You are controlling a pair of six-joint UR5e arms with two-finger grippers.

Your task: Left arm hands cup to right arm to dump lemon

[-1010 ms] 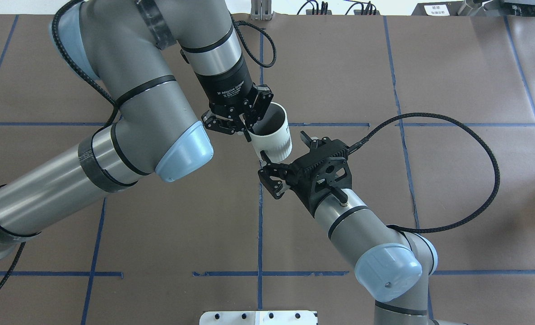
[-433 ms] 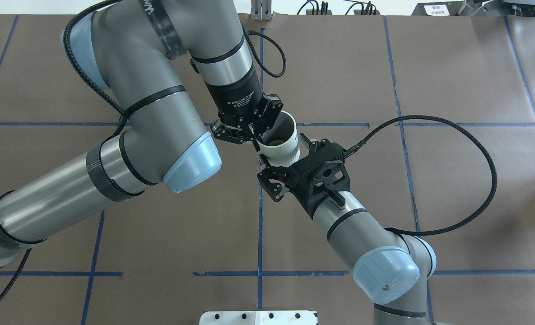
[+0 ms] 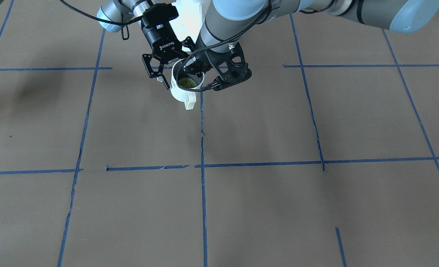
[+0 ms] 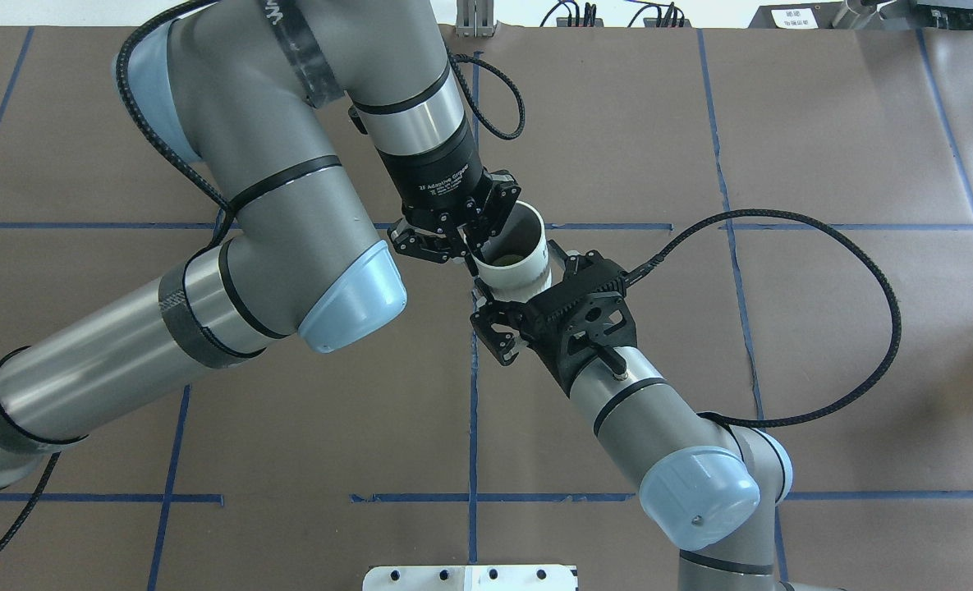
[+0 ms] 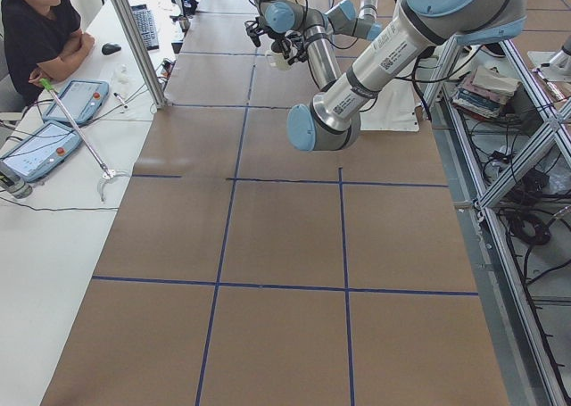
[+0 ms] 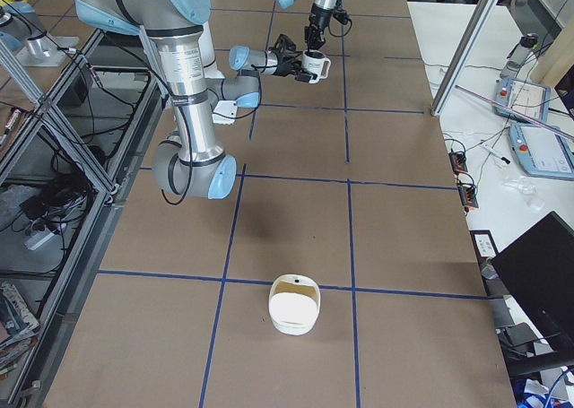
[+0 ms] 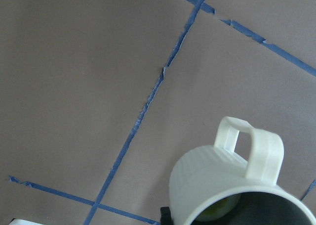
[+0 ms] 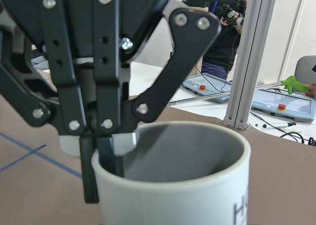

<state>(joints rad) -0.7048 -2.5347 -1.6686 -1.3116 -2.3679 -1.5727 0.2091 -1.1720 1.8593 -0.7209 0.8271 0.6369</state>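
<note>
**Inspector:** Overhead view, left side first. Condition?

**Recorder:** The grey tubular left arm [image 4: 289,205], with smooth pale-blue joint caps, reaches over the matt brown paper-covered table [image 4: 782,369], which is gridded in blue tape. Its black linkage-fingered left gripper [image 4: 470,245] is pinched onto the rim of the white, grey-lined cylindrical mug [image 4: 533,287], one finger inside and one outside. The mug hangs above the table near the central tape line.

**Inspector:** Contents?

**Recorder:** A small, dull yellow-green rounded lemon [image 4: 507,259] lies at the bottom of the mug.

**Inspector:** Right side?

**Recorder:** The grey tubular right arm [image 4: 658,410] comes in low. Its black right gripper [image 4: 517,279] is spread wide and holds nothing, with a finger on either side of the mug's lower wall. Contact cannot be determined. A braided black cable [image 4: 884,279] loops beside it.

**Inspector:** What differs between views?

**Recorder:** The front-facing view shows the pale cream loop handle [image 3: 190,103], which is hidden overhead. The left wrist view shows the ribbed band [image 7: 207,175]. The right wrist view shows the rim pinch close up and the dark lettering [image 8: 241,207].
</note>
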